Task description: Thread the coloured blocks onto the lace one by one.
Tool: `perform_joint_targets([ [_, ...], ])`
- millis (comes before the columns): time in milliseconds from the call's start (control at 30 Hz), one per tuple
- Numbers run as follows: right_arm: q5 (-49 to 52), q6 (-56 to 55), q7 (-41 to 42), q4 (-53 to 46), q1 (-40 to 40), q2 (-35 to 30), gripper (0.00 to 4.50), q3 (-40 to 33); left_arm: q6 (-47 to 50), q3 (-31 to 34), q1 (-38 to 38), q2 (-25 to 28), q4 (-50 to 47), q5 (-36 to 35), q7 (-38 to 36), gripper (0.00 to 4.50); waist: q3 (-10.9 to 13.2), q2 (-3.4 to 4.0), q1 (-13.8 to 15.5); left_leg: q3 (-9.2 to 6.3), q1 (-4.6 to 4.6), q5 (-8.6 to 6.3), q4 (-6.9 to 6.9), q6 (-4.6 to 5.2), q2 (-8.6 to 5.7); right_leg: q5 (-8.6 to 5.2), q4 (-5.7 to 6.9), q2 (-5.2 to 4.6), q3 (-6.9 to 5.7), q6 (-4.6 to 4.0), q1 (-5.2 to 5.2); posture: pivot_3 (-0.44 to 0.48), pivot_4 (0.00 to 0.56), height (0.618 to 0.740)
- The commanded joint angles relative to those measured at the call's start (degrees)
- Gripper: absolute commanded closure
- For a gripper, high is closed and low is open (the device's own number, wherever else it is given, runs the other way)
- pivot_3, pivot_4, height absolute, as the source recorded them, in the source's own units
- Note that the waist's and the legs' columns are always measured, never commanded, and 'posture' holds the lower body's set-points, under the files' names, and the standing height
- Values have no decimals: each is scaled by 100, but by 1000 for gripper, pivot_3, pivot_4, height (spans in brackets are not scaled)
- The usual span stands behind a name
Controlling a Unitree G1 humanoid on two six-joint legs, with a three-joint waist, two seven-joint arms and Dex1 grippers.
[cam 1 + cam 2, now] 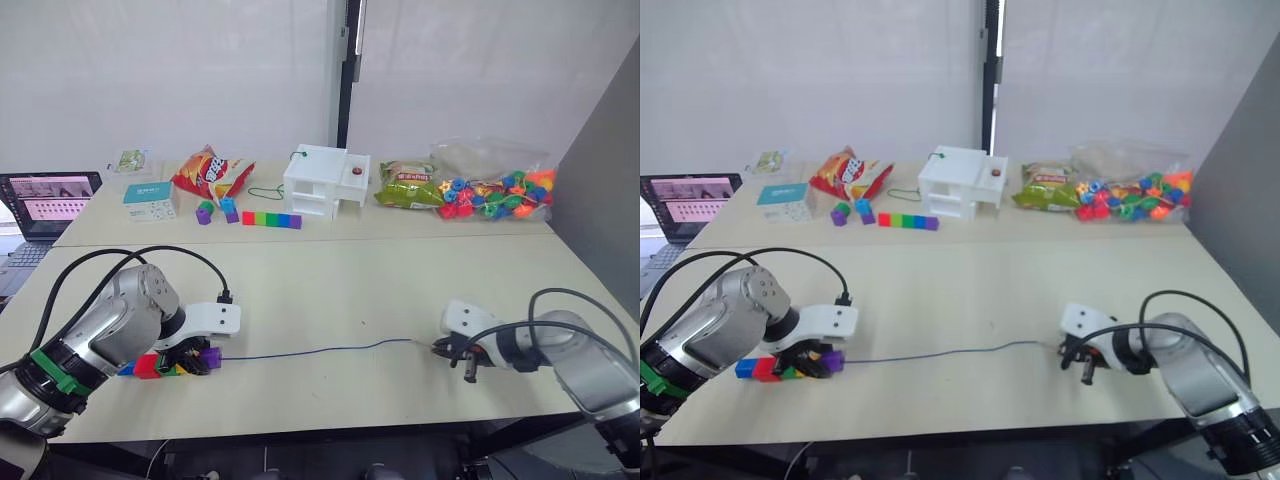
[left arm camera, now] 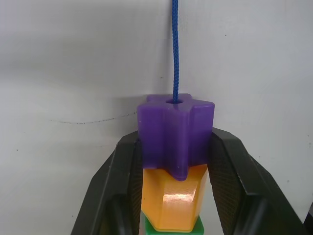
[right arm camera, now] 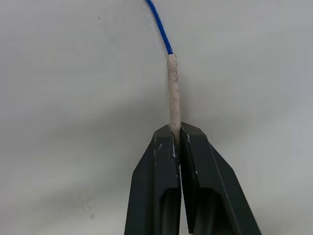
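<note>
At 8 o'clock on the table (image 1: 330, 300), the left gripper (image 2: 176, 161) jaws clamp the purple block (image 2: 175, 132) of the coloured blocks (image 1: 780, 368) row. The lace (image 1: 310, 352) runs to 4 o'clock, its pale tip (image 3: 172, 90) pinched in the right gripper (image 3: 177, 142), jaws fully closed.

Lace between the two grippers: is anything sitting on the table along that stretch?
Nothing visible. The lace runs over bare table from the purple block in the left gripper to its pale tip, pinched by the right gripper.
</note>
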Motion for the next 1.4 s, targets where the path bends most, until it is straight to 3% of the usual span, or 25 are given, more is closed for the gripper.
perform_joint_targets([
  [33, -166, 279, 88, 6, -15, 156, 4500, 572, -136, -105, 362, 59, 41, 126, 185, 3136, -8, -5, -9, 0, 2, 0, -1, 0, 1, -1, 0, 0, 1, -1, 0, 0, 150, 740],
  [300, -390, 371, -6, 256, -2, 297, 4500, 704, -574, 435, 712, -197, 35, -131, 531, 3136, -56, -29, 29, 1, 91, -8, -41, -9, 17, -44, -54, -3, -9, -14, 96, 0, 150, 740],
  [367, -360, 164, -44, 300, 97, 266, 3766, 521, -730, 599, 808, -87, -2, -186, 491, 2087, -66, -37, 35, 1, 100, -9, -44, -10, 17, -44, -55, -5, -10, -14, 96, 0, 150, 740],
  [467, -172, -12, -155, 247, 160, 367, 2919, 138, -831, 919, 870, -83, -44, -367, 567, 1241, -68, -43, 41, 0, 85, -12, -46, -17, 18, -43, -52, -7, -10, -16, 90, 0, 150, 740],
  [567, 208, -128, -225, 2, 339, 422, 1794, -541, -912, 1545, 1043, 90, -269, -751, 593, 146, -59, -46, 25, -3, 73, -30, -48, -40, 22, -41, -48, -7, -12, -16, 76, 0, 150, 740],
  [667, 531, -92, -230, -263, 499, 408, 817, -1033, -909, 2080, 1275, 276, -472, -1174, 551, 0, -48, -56, 32, -3, 19, -43, -47, -44, 17, -39, 5, -18, -10, -18, -3, 0, 150, 740],
  [733, 884, 18, -242, -519, 680, 417, 122, -1478, -584, 2846, 1627, 329, -811, -1851, 394, 0, -43, -48, 40, -5, -44, -41, -45, -46, 10, -39, 18, -20, -10, -18, -70, 0, 150, 740],
  [867, 1472, 191, -359, -814, 1446, 479, 28, -2552, -5, 4721, 2672, 45, -1137, -2461, 822, 0, -24, -18, 62, -12, -109, -40, -15, -45, 8, -39, 39, -20, -20, -17, -121, 0, 150, 740],
  [967, 1839, 287, -457, -842, 1830, 659, 28, -3080, 168, 5548, 3163, -355, -1352, -2782, 1187, 0, -19, -23, 93, -14, -100, -46, -7, -36, 6, -38, 11, -24, -24, -12, -99, 0, 150, 740],
  [1067, 2199, 311, -762, -568, 2110, 1041, 28, -3810, -151, 6518, 3919, -956, -1094, -2924, 1508, 0, -17, -24, 106, -14, -98, -47, 1, -37, 6, -32, 6, -27, -21, -2, -91, 0, 150, 740],
  [1133, 2352, 300, -840, -428, 2451, 1192, 28, -4267, -1558, 7283, 4586, -1602, -798, -2781, 1773, 0, -16, -21, 117, -13, -83, -45, 2, -41, 8, -32, 5, -35, -18, -3, -79, 0, 150, 740],
  [1233, 2560, 202, -831, -324, 2757, 1305, 28, -4557, -1453, 7527, 5275, -1766, -539, -3206, 1481, 0, -7, -36, 114, -11, -35, -49, -14, -47, 18, -35, -7, -80, -19, -12, -33, 0, 150, 740],
  [1400, 2501, -399, -709, 119, 3058, 1391, 28, -4679, -2084, 7594, 5642, -2017, 178, -3497, 1552, 0, -4, -22, 172, -9, 10, -63, -35, -96, 40, -55, -73, -118, -27, -53, 2, 0, 150, 740],
])
